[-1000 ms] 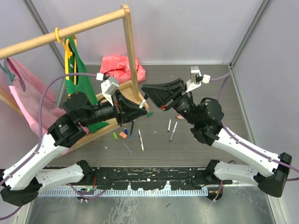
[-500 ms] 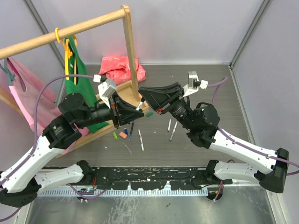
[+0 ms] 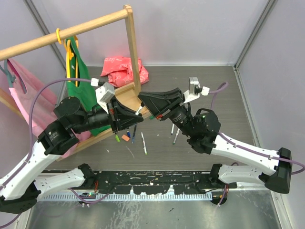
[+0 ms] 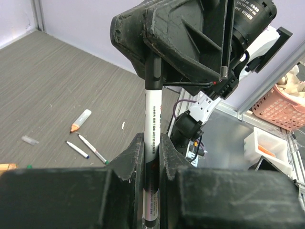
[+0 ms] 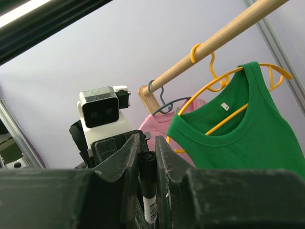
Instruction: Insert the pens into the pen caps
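My left gripper (image 3: 135,114) (image 4: 152,139) is shut on a white-barrelled pen (image 4: 153,112) and holds it in the air, end-on to my right gripper (image 3: 143,103) (image 5: 147,141). My right gripper is shut on a black pen cap (image 5: 147,168) (image 4: 152,71). The cap sits over the pen's tip, with the white barrel (image 5: 150,209) running out of it. In the top view only a short white stretch of the pen (image 3: 139,110) shows between the two grippers. Other pens (image 3: 144,143) (image 3: 134,133) (image 3: 175,138) lie on the table, with a green cap (image 3: 117,138) and an orange cap (image 3: 126,137) beside them.
A wooden clothes rack (image 3: 132,45) stands at the back left with a green tank top (image 3: 76,71) and a pink garment (image 3: 24,95) on hangers. A red bag (image 3: 121,69) lies behind it. The rack's lower bar (image 3: 102,131) passes under my left gripper.
Both grippers have shifted left and toward me, keeping tip to tip. The right gripper has pressed closer onto the pen held by the left.
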You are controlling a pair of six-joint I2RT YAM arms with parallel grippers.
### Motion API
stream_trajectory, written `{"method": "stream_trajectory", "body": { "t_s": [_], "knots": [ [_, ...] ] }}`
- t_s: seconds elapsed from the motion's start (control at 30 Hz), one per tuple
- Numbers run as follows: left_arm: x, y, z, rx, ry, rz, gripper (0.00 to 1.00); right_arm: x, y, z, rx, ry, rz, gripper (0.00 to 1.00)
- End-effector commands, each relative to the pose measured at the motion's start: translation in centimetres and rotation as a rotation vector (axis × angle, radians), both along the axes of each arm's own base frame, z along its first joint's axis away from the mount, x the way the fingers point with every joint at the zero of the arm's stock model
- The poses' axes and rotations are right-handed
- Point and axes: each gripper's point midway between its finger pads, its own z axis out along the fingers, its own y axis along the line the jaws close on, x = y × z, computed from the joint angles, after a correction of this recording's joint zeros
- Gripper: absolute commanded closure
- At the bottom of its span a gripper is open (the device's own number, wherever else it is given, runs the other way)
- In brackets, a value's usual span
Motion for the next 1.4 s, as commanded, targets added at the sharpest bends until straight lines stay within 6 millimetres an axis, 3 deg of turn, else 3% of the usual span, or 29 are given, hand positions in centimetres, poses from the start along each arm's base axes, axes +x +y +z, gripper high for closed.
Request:
{"method": "stream_trajectory", "body": {
  "t_s": [0.0, 0.2, 0.33, 0.5, 0.67, 0.9, 1.17, 1.37],
  "knots": [
    [0.8, 5.1, 16.0, -0.447, -0.354, 0.222, 1.0, -5.2, 6.1, -15.8, -0.54, 0.127, 0.277, 1.0],
    [1.2, 5.2, 13.9, -0.377, -0.329, 0.243, 1.0, -3.2, 5.3, -10.6, -0.508, 0.032, 0.165, 1.0],
    [0.6, 4.0, 12.6, -0.332, -0.318, 0.173, 1.0, -2.2, 4.0, -6.4, -0.455, -0.048, 0.107, 1.0],
    [0.3, 2.9, 11.9, -0.324, -0.316, 0.115, 1.0, -2.0, 2.4, -1.5, -0.385, -0.154, 0.051, 1.0],
    [0.2, 2.6, 11.5, -0.318, -0.312, 0.097, 1.0, -2.2, 0.9, 1.9, -0.323, -0.221, 0.0, 0.95],
    [0.7, 2.3, 10.4, -0.289, -0.285, 0.108, 1.0, -2.2, -0.2, 3.8, -0.285, -0.261, -0.04, 0.76],
    [1.1, 2.6, 9.4, -0.262, -0.258, 0.136, 1.0, -2.2, -2.4, 4.5, -0.254, -0.272, -0.099, 0.51],
    [0.4, 2.6, 9.1, -0.268, -0.256, 0.106, 1.0, -2.4, -4.2, 4.9, -0.226, -0.274, -0.136, 0.48]
  ]
}}
